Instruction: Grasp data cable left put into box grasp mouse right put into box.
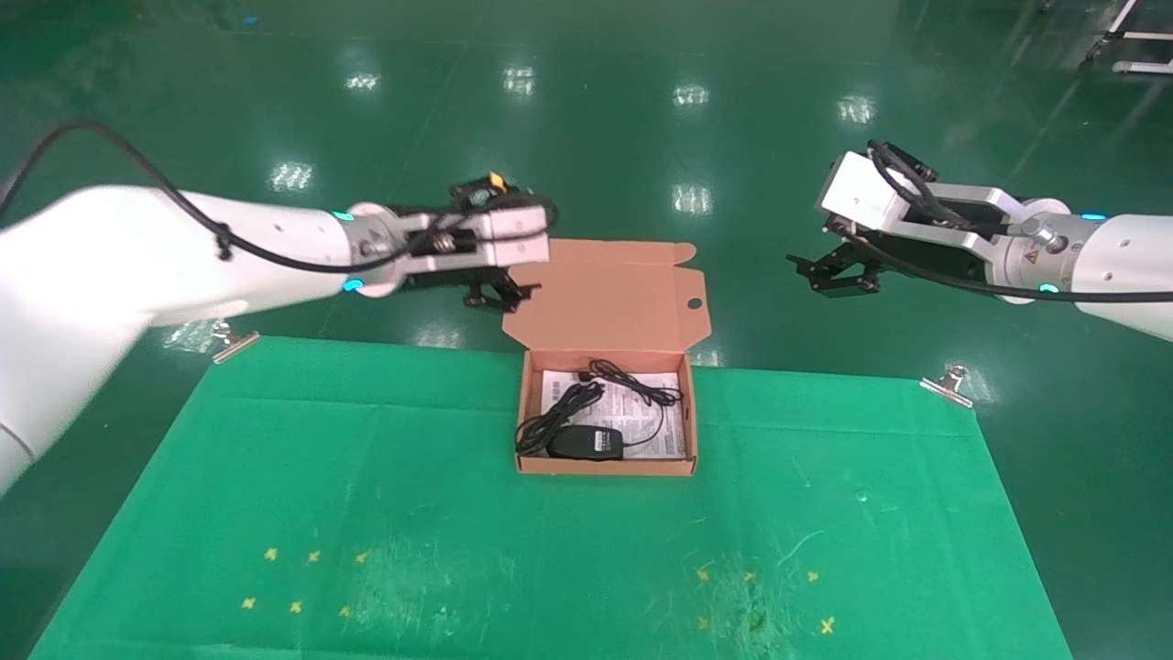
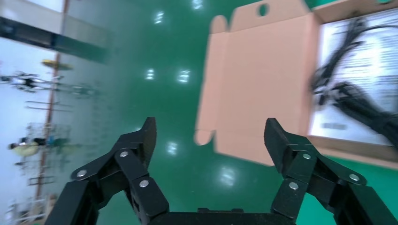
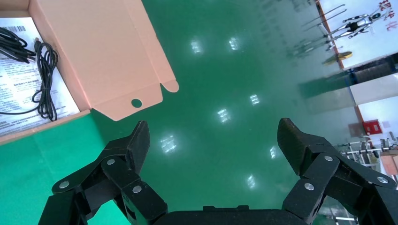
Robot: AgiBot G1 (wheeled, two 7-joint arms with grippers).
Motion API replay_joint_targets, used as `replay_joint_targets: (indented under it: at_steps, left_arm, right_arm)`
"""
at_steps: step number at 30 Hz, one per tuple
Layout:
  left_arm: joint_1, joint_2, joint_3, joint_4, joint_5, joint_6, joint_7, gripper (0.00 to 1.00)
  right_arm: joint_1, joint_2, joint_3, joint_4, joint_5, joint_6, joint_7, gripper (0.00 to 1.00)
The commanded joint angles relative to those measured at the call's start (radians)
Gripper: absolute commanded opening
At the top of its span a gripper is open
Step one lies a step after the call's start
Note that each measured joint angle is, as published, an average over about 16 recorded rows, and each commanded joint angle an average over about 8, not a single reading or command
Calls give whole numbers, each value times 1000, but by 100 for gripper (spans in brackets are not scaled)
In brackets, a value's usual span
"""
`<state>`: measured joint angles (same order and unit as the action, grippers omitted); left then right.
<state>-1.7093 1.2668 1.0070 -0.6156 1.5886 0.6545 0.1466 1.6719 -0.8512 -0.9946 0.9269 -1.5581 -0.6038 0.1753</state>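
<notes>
**Both items in the box; arms raised clear**

You had the box (image 1: pixel 605 463) sitting open at the far middle of the green cloth (image 1: pixel 275 458), flap lid leaning back past the table edge. Inside it, on a printed sheet (image 1: pixel 674 440), the mouse (image 1: pixel 586 442) lay near the front wall, its thin cord looping toward the back. The data cable (image 1: pixel 550 417) lay bundled along the box's left side, touching the mouse.

Your left gripper (image 2: pixel 209 140) hung above the floor just behind the lid's left corner, fingers spread wide and holding nothing. Your right gripper (image 3: pixel 213 140) hung well off to the box's right, likewise spread wide and empty.

Judged from this layout, both placements were done; nothing remained on the cloth to fetch. The next move called only for parking the arms, or closing the lid if required.

In the head view, the cable and cord overlapped, so I could not separate them fully. The mouse's scroll wheel could not be made out
</notes>
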Motion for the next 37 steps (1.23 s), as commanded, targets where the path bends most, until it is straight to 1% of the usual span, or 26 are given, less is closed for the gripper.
replay_joint_targets:
  at_steps: [1, 5, 34, 37]
  left_arm:
    - [-11, -4, -1, -1, 4, -7, -5, 100]
    - [26, -46, -46, -42, -49, 44, -26, 100]
    - [374, -394, -435, -400, -511, 499, -202, 100]
    - [392, -412, -456, -419, -535, 523, -211, 100]
  right_arm:
    - [9, 2, -2, 5, -7, 3, -6, 100]
    - [-22, 15, 36, 24, 36, -43, -7, 100]
    - [-343, 140, 415, 210, 477, -516, 4, 100]
    - [-360, 147, 434, 220, 500, -541, 4, 100]
